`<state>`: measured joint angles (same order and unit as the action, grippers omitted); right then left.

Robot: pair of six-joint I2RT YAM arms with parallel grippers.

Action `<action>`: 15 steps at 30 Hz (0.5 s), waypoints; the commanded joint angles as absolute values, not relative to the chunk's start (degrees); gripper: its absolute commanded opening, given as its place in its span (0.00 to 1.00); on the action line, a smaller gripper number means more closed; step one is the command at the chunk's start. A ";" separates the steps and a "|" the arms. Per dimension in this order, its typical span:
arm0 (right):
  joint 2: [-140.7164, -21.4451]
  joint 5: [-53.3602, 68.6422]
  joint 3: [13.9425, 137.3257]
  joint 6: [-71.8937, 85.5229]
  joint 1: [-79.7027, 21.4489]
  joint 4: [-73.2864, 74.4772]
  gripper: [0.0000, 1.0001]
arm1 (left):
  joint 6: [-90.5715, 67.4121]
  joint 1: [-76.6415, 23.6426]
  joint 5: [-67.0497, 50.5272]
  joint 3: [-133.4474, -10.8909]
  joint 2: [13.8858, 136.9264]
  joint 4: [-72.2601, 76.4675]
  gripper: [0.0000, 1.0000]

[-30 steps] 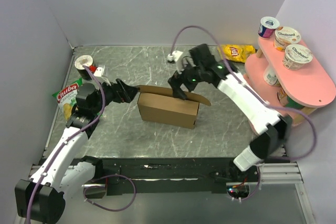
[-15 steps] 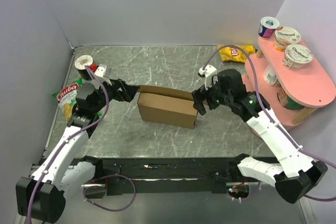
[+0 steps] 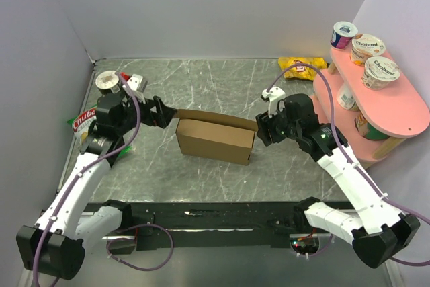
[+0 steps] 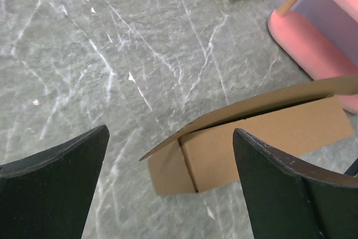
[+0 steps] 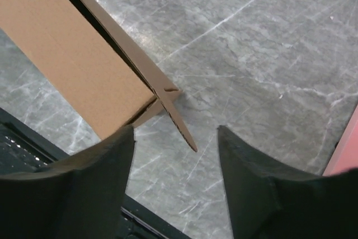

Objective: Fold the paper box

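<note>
Right claw [image 3: 258,129] beside rectangular brown cardboard box [image 3: 215,140]

We've got two white arms [image 3: 75,186] with black joints [image 3: 111,115], purple cables [image 3: 137,113] looping off them, and chunky black gripper fingers [image 4: 279,194].

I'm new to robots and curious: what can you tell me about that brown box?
The paper box is plain brown cardboard, a long low rectangle standing on the grey table. Its lid flap is ajar, a dark gap beneath; a slit tab sticks out at one end. The left gripper and right gripper flank its ends, open, holding nothing.
</note>
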<state>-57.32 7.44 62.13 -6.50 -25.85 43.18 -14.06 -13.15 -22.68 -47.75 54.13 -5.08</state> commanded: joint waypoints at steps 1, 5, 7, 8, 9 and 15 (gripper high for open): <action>-57.22 8.96 61.70 -6.15 -25.40 39.29 0.56 | -5.11 -12.92 -23.91 -55.36 56.95 -17.45 0.98; -57.83 9.14 61.87 -6.15 -25.31 38.85 0.40 | 2.78 -12.92 -25.48 -57.22 59.32 -21.44 0.98; -58.36 9.05 61.79 -6.15 -25.40 38.67 0.24 | 3.95 -12.83 -26.62 -57.13 60.03 -21.36 0.99; -58.62 9.05 61.87 -5.98 -25.31 38.58 0.22 | 4.22 -12.83 -27.07 -56.87 60.29 -21.10 0.99; -58.88 9.05 61.96 -6.06 -25.31 38.32 0.18 | 4.31 -12.83 -27.77 -56.78 60.82 -21.01 0.99; -59.68 8.17 62.31 -6.77 -25.31 37.97 0.13 | 4.75 -12.83 -31.82 -56.95 63.63 -20.66 0.94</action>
<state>-59.07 8.82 61.80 -6.46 -25.71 39.66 2.42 -13.08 -28.16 -55.57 62.67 -20.95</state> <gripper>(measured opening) 0.135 0.959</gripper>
